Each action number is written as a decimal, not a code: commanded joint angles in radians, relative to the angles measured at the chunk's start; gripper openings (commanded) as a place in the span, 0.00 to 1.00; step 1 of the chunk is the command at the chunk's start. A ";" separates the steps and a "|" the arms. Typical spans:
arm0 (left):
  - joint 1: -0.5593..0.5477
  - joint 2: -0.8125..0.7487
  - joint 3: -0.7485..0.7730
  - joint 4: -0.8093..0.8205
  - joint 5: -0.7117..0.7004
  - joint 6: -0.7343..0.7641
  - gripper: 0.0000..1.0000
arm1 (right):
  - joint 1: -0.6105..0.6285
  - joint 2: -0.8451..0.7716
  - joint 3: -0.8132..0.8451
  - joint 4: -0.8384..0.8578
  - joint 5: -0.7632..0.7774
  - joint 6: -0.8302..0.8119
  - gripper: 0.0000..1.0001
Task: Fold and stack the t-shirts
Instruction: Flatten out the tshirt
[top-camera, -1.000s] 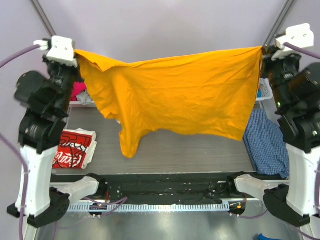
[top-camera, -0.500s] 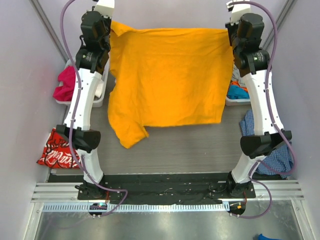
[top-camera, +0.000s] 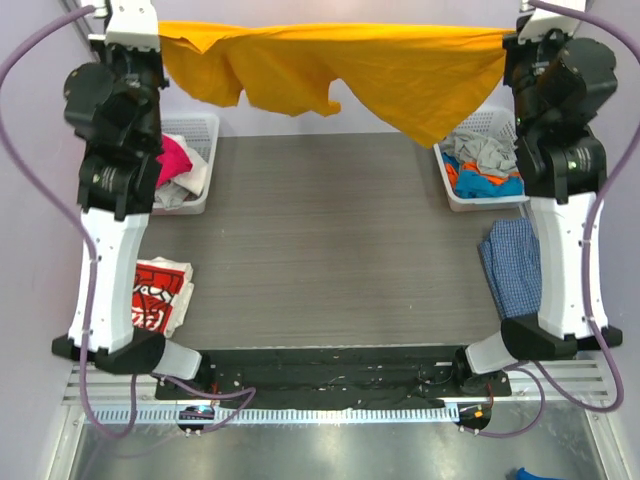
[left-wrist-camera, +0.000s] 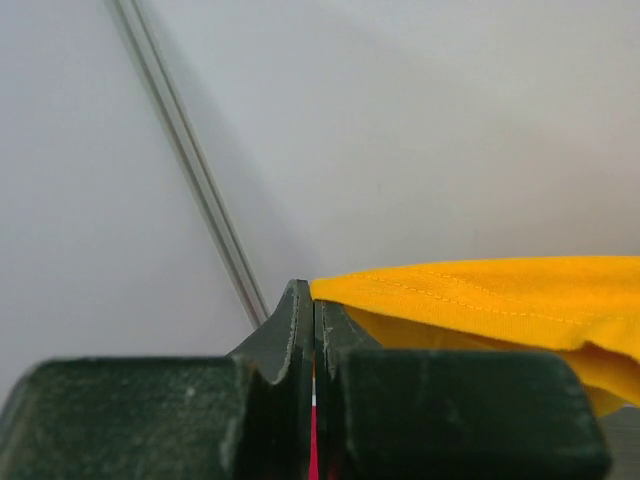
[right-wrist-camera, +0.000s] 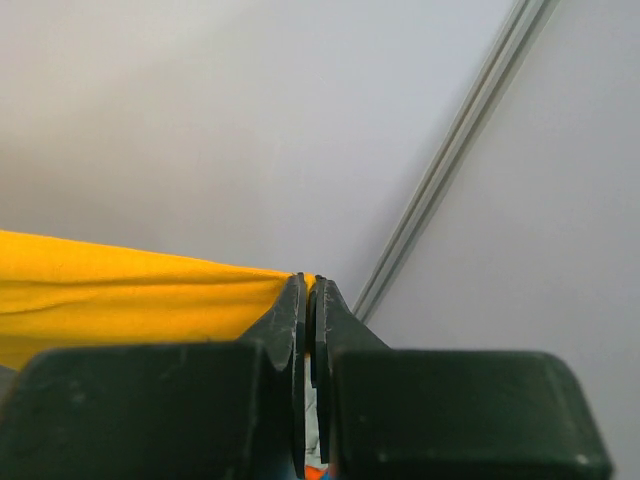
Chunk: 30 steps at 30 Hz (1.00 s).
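The orange tee (top-camera: 340, 55) is held stretched between the two claws, high over the far end of the table (top-camera: 330, 260). One corner is pinched in the left claw (left-wrist-camera: 313, 305), whose jaws are pressed together on the hem, and the cloth runs off to that claw's right. The opposite corner is clamped in the right claw (right-wrist-camera: 310, 290), its jaws likewise clenched on the fabric, which leads away to its left.

Between the claws the top edge is drawn nearly straight. Below it the cloth hangs in uneven folds. A shorter flap droops nearer the left claw, and a longer point droops nearer the right claw. No part of the tee is seen touching the table.

Beneath the left claw a white basket (top-camera: 205, 130) is set at the table's edge, with pink cloth (top-camera: 172, 160) in it. Beneath the right claw a second basket (top-camera: 447, 185) is set, filled with grey, orange and blue garments.

Well below the left claw, on the near left of the table, the red tee (top-camera: 160, 295) lies folded, its white lettering partly hidden by the arm. Well below the right claw a blue checked cloth (top-camera: 515, 265) lies flat beside that arm.
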 joint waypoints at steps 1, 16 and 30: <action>0.013 -0.131 -0.131 0.047 -0.021 0.006 0.00 | -0.012 -0.120 -0.083 0.003 0.023 0.016 0.01; 0.014 -0.265 -0.236 -0.046 0.040 -0.025 0.00 | -0.013 -0.280 -0.250 -0.106 -0.031 0.065 0.01; 0.069 0.299 0.152 0.101 -0.029 -0.006 0.00 | -0.034 0.120 -0.092 0.069 0.003 0.019 0.01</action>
